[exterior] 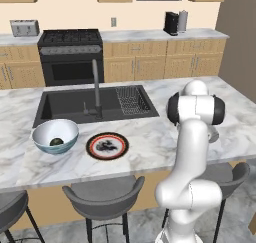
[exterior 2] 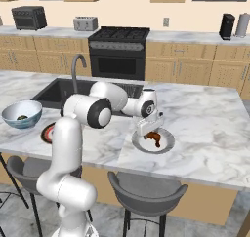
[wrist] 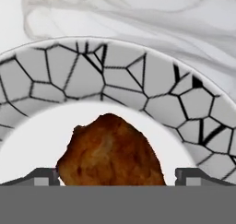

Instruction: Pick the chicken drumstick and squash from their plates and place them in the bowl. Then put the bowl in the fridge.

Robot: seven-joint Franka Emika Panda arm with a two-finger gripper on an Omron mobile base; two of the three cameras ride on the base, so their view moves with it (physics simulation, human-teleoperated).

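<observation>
While pincer (exterior 2: 152,132) straddles chicken drumstick (wrist: 110,151), squash (exterior: 56,141) in bowl (exterior: 55,135)

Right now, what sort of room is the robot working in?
A home kitchen, rendered: a black gas stove with oven against the back wall, a dark sink with a tall faucet in the marble island counter, wooden cabinets.

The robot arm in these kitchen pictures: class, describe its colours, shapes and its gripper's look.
The arm is glossy white, built of thick rounded tube segments with dark, nearly black bands at the joints. Its gripper is a white block; in the hand view its small fingertips look dark grey. No cables or markings show.
</observation>
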